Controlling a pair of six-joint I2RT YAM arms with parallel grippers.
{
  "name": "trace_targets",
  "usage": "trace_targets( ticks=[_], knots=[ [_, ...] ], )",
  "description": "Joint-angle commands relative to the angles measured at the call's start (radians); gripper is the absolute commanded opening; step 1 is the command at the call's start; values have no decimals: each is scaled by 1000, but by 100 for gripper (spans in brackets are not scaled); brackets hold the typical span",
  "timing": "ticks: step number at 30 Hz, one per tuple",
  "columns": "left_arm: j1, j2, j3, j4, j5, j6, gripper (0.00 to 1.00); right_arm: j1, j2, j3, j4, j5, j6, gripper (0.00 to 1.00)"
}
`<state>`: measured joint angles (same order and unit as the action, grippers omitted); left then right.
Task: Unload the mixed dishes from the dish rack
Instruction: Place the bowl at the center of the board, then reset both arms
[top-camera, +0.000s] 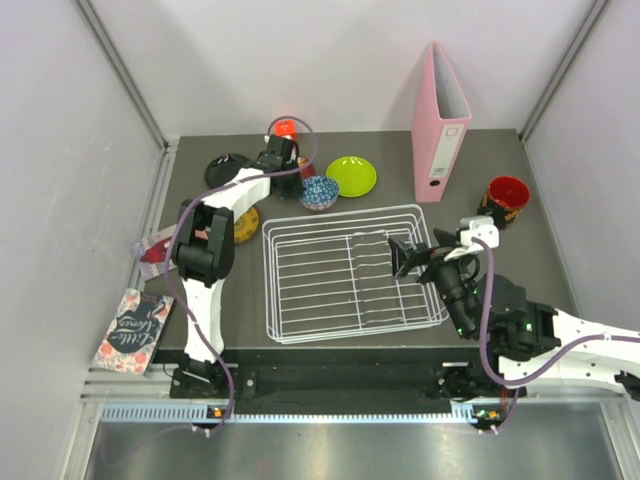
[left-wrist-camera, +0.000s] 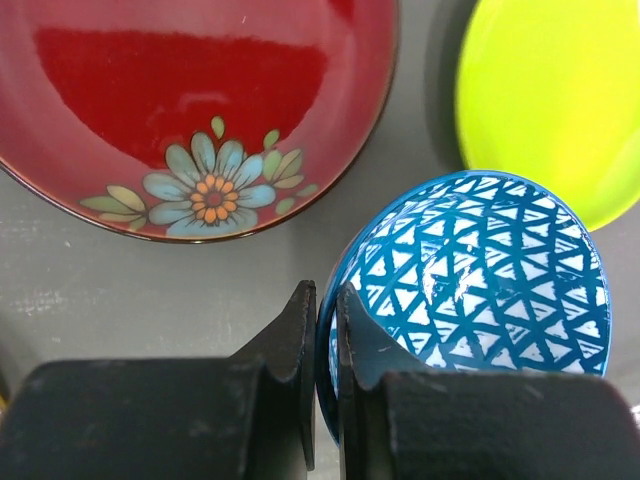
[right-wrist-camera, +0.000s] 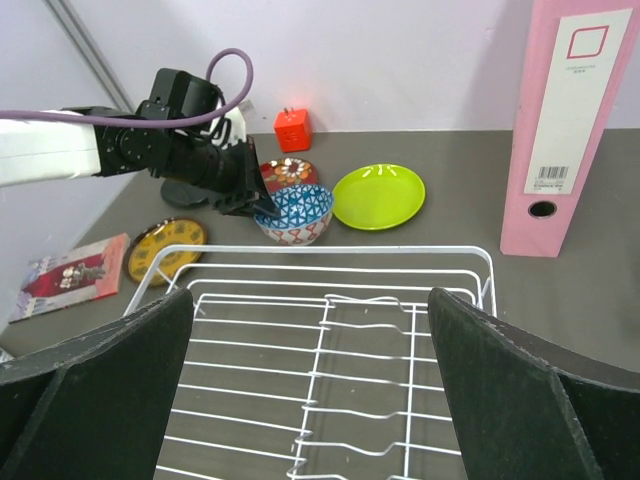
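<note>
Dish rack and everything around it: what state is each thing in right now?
dish rack: empty, flat on table.
blue-white bowl: upright, outside rack, rim pinched.
left gripper: shut on bowl rim.
right gripper: open, above the dish rack.
lime green plate: flat on table.
dark red plate: flat on table.
gold plate: flat on table.
black plate: on table, partly hidden.
cup: upright on table.
pink binder: standing upright.
</note>
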<state>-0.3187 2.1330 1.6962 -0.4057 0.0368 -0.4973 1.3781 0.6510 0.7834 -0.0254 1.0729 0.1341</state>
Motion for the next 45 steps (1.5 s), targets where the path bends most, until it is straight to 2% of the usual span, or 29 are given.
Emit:
trace_targets(
  ticks=[1,10,11,12,16,25,26,29,30,34,38,40,41,42,45],
  knots=[
    [3,-4,-21,76,18,14,0,-4,12,-6,54,15,-30,100],
    [3,-4,-82,45,34,6,0,-10,18,-26,71,18,-41,100],
    [3,-14,-89,45,31,6,3,-11,21,-27,73,16,-41,100],
    [3,-21,-98,45,32,6,15,-13,21,-27,71,18,-39,100],
    [3,-65,-99,28,29,11,39,-14,29,-24,74,13,-44,100],
    [3,-160,-72,-57,-26,17,65,-16,19,-29,84,9,-22,99],
    [3,-188,-64,-71,-66,8,75,-14,12,-27,84,7,-16,100],
    [3,-257,-9,-102,-104,-38,89,-14,-2,-16,93,-2,-1,100],
    [3,-277,22,-105,-110,-44,99,-16,-5,-13,91,-2,2,100],
    [-19,-392,62,-116,-155,-66,99,-17,7,4,93,25,6,100],
    [-69,-481,-1,-125,-225,-63,99,-22,33,14,84,50,16,100],
    [-155,-530,-44,-140,-355,-3,99,-25,48,13,84,50,44,100],
    [-251,-545,-62,-153,-420,23,99,-25,50,11,90,47,50,100],
    [-301,-576,-82,-153,-531,46,99,-25,58,8,105,42,50,100],
    [-436,-640,-196,-148,-563,49,99,-25,65,2,136,38,47,99]
  ],
)
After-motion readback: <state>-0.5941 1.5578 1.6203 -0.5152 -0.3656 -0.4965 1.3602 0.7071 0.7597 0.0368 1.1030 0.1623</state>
